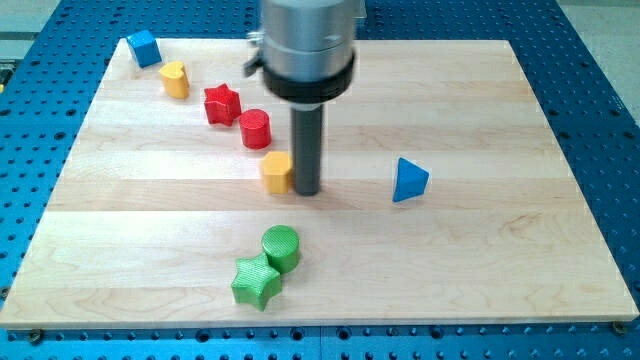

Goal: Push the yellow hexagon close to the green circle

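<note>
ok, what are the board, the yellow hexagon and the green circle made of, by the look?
Board: wood, pale glued strips with visible grain, matte to satin.
Yellow hexagon: probably plastic, solid uniform colour, matte; my tip sits against its right side.
Green circle: likely 3D-printed plastic, going by the fine ridged lines on top.

Board [480, 260]: pale wood, planks joined, smooth satin finish. Base beneath [600, 100]: blue perforated metal, matt. Rod [306, 150]: dark, matt; collar above [305, 40] brushed grey metal. Yellow hexagon [277, 171], green circle [281, 246], green star [256, 282]: ridged layered plastic, slight sheen.
</note>
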Controlling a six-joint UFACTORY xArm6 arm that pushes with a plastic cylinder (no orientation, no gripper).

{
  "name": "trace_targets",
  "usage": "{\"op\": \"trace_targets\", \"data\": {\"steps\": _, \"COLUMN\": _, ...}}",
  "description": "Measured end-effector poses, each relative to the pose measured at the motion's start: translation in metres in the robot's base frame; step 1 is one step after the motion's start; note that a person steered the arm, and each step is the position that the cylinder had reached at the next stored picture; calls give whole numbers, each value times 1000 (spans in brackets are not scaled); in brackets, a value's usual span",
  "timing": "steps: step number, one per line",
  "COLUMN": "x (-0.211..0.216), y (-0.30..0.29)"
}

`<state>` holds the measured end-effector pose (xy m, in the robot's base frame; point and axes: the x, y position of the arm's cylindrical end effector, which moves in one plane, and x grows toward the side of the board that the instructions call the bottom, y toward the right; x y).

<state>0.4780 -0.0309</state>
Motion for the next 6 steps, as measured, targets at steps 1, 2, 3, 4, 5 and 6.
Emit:
{"op": "trace_targets", "data": {"steps": 1, "x": -22, "y": 4}}
{"op": "trace_targets", "data": {"steps": 2, "x": -52, "y": 9}}
{"op": "trace_targets", "data": {"steps": 3, "x": -45, "y": -35}}
{"op": "trace_targets", "data": {"steps": 4, "x": 6, "y": -57}}
{"op": "trace_targets", "data": {"steps": 5, "x": 22, "y": -57}}
{"op": "trace_targets", "data": {"steps": 6, "x": 56, "y": -57}}
